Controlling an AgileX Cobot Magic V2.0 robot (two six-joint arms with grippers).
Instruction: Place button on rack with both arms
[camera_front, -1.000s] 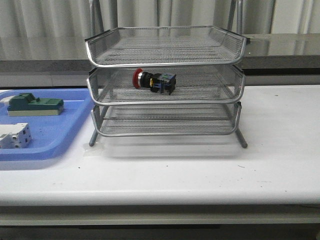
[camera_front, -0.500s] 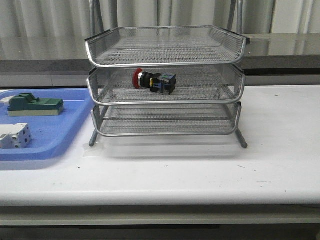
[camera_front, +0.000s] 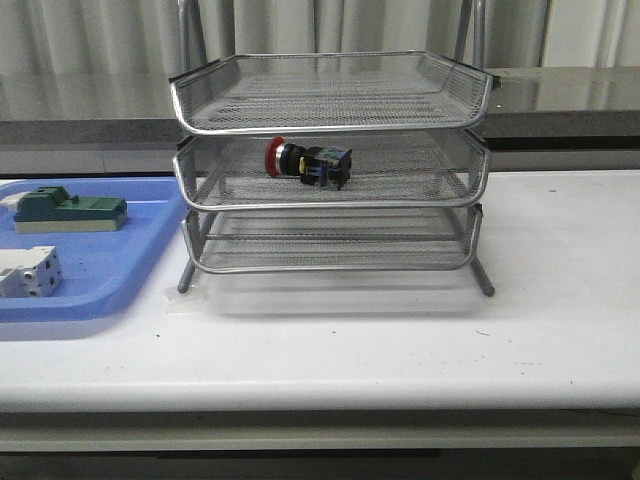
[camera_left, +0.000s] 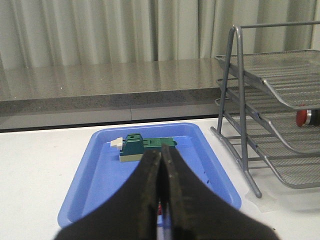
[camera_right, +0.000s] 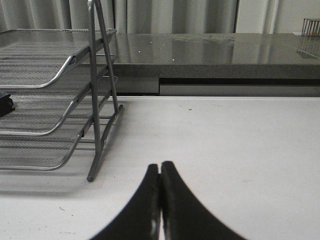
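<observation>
**Button on the middle tier, both arms withdrawn**

The button (camera_front: 308, 164) lay on its side on the middle tier of the rack (camera_front: 330, 120), left of centre, red cap pointing left. Neither arm appeared in the front view. By that evidence the placing looked done, and the step in hand seemed to be the retreat; nothing further seemed called for beyond keeping clear of the rack's legs.

The left gripper (camera_left: 161, 190) had its fingers pressed together with nothing between them, hanging above the blue tray (camera_left: 95, 172) at the left of the table. The right gripper (camera_right: 160, 200) was likewise pinched to a narrow seam and empty, over bare white table (camera_right: 225, 150) to the right of the rack.

The front view alone showed the whole button, and a white block (camera_front: 28, 272) on the tray's near side. The left wrist view caught only the red cap at the rack's edge, yet showed the green-topped block (camera_left: 142, 147) plainly. The right wrist view gave just a dark sliver of the button's rear end.
</observation>
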